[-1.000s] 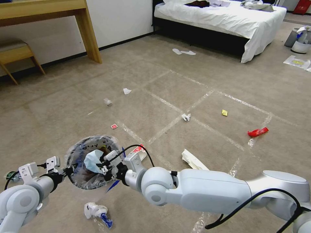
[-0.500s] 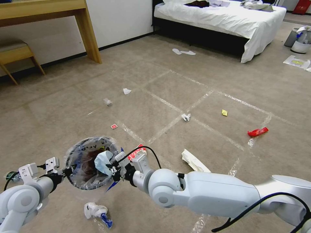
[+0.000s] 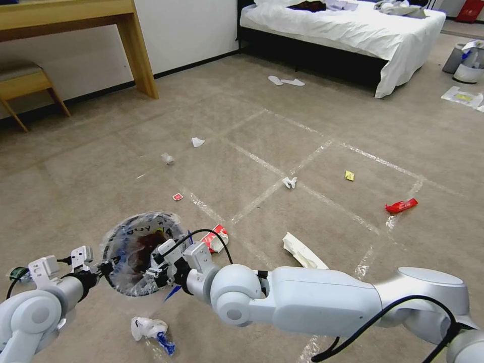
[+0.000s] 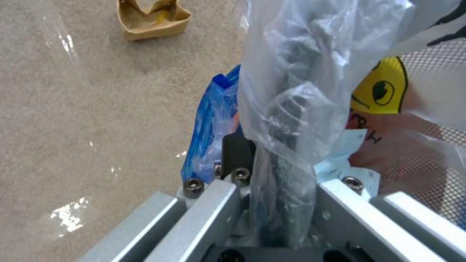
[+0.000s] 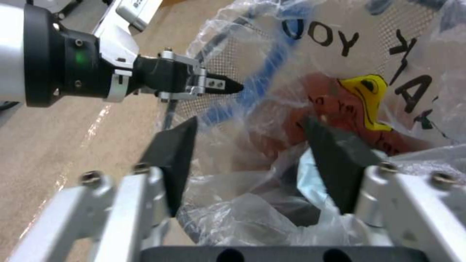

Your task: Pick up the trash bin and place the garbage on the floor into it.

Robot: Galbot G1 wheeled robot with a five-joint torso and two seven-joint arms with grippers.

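The trash bin (image 3: 136, 242), round with a clear lettered liner, hangs just above the floor (image 3: 242, 166). My left gripper (image 3: 107, 264) is shut on its near rim, and the left wrist view shows the bagged rim (image 4: 284, 153) pinched between the fingers. My right gripper (image 3: 156, 263) hovers open over the bin's mouth, holding nothing (image 5: 250, 125). A pale blue mask (image 4: 347, 143) lies inside the bin. Garbage still lies on the carpet: a torn red-white cup (image 3: 216, 238), a white paper bag (image 3: 301, 250), a red wrapper (image 3: 401, 205), tissues (image 3: 289, 182) and a crumpled wad (image 3: 148, 328).
A bed (image 3: 353, 30) stands at the back right, and a wooden desk leg (image 3: 138, 55) and stool (image 3: 25, 83) at the back left. A grey bin (image 3: 466, 60) sits far right. White slippers (image 3: 285, 80) lie before the bed. Brown cardboard (image 4: 153, 18) lies beside the bin.
The right gripper carried the pale blue mask over the bin's mouth, then opened. The mask has dropped inside. The left gripper and the bin have stayed put.
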